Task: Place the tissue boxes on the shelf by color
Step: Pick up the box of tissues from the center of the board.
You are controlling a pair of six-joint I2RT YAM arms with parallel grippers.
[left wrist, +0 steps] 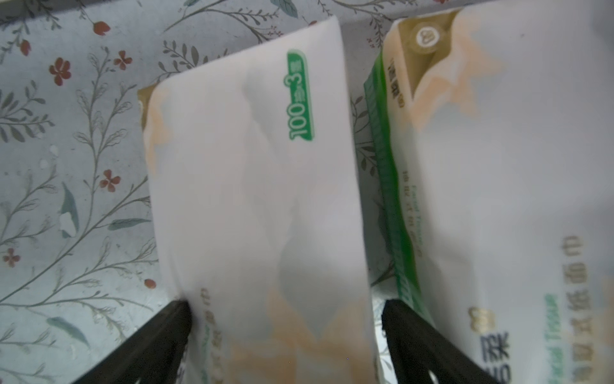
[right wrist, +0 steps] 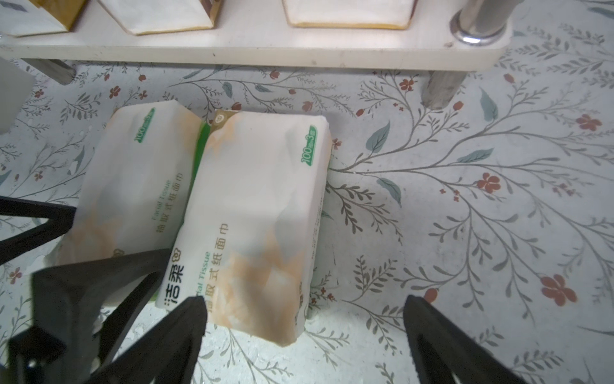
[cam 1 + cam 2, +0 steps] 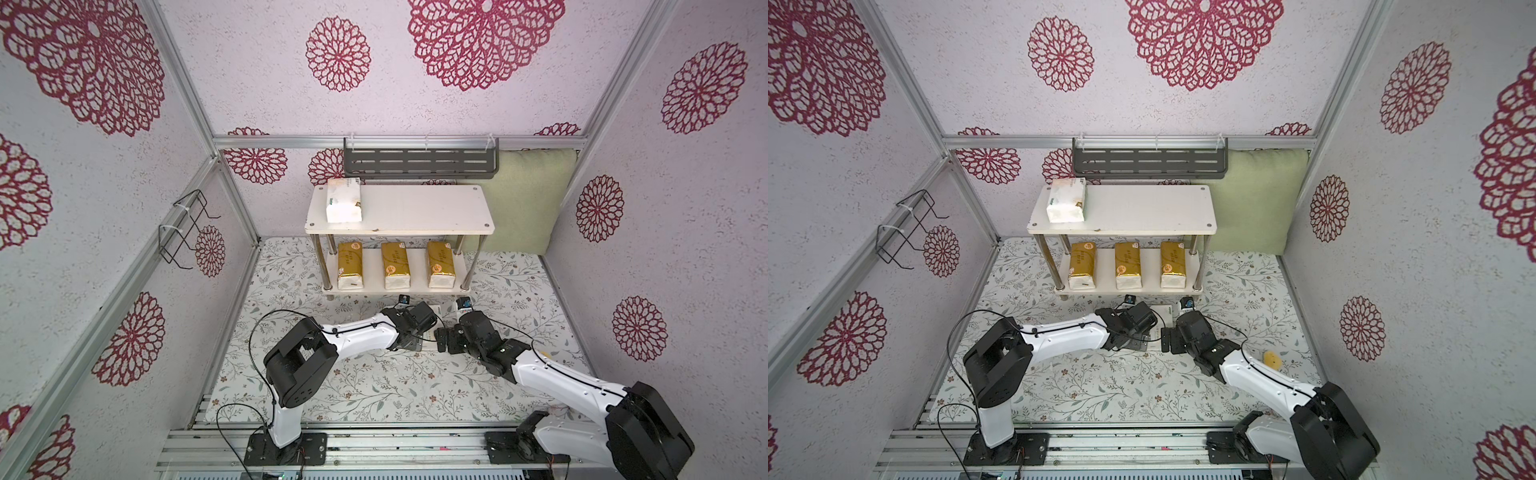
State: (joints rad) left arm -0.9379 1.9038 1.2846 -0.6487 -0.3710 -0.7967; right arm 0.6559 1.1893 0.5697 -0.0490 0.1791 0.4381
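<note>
I have the small two-tier shelf of white boards on chrome tube legs standing at the far middle of the leaf-and-flower printed mat; on its lower tier three shiny gold soft tissue packs sit in a row, the left gold pack, the middle gold pack and the right gold pack; one white soft tissue pack with green lettering lies at the far left end of the top tier. Two more white packs lie on the mat just near of the shelf, close side by side, their long sides running near to far: the left floor pack and the right floor pack. The left gripper is spread wide astride the near end of the left floor pack; one black finger stands against that pack's left side and the other sits down in the narrow gap between the two packs; the pack lies flat, not pinched. The right gripper is spread wide too and holds nothing; its left finger stands over the right floor pack's near end, its right finger over bare mat. The white left arm and the white right arm reach in from the near edge and cover most of both floor packs in both top views.
</note>
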